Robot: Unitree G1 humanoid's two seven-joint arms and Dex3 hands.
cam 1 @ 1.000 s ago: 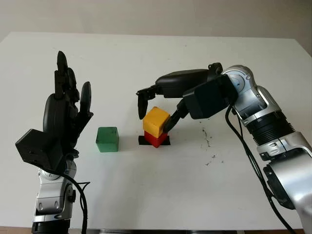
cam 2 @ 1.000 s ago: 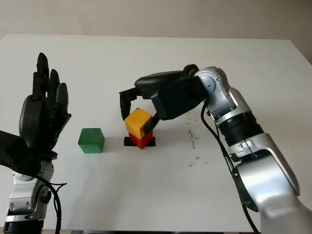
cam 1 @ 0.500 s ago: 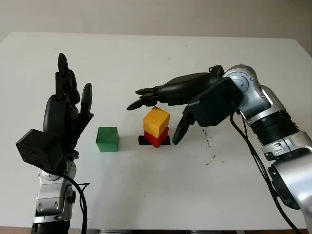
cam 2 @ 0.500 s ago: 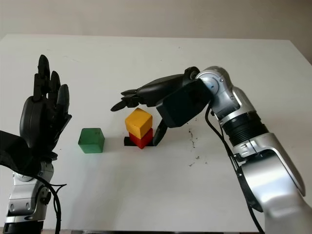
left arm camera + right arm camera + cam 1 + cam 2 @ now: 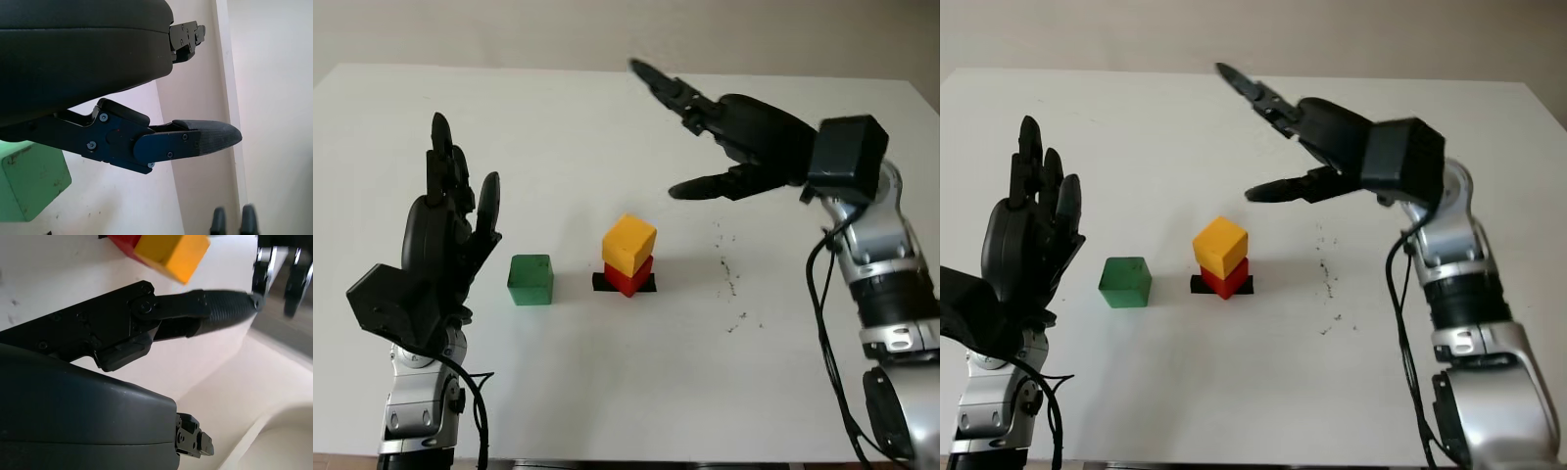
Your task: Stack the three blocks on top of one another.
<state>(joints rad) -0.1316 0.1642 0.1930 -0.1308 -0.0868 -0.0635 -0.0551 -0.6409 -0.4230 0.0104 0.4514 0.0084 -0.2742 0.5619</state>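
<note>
Table (image 5: 636,392) white. Right hand (image 5: 744,147) open, raised far-right of the stack, holding nothing. Left hand (image 5: 440,245) open, upright, near-left. Yellow block (image 5: 629,244) sits skewed on red block (image 5: 628,277). Green block (image 5: 530,279) alone, left; left wrist view catches its scuffed face (image 5: 29,181).

The right hand (image 5: 744,147) is hovering open, raised above and to the right of the yellow block (image 5: 629,244), holding nothing, its fingers (image 5: 671,90) pointing out past the block toward the far side. Its silver forearm is rising steeply from the bottom right corner. The left hand (image 5: 440,250) is standing upright and open, well to the left of the yellow block, palm turned toward it, wrist directly beneath.
</note>
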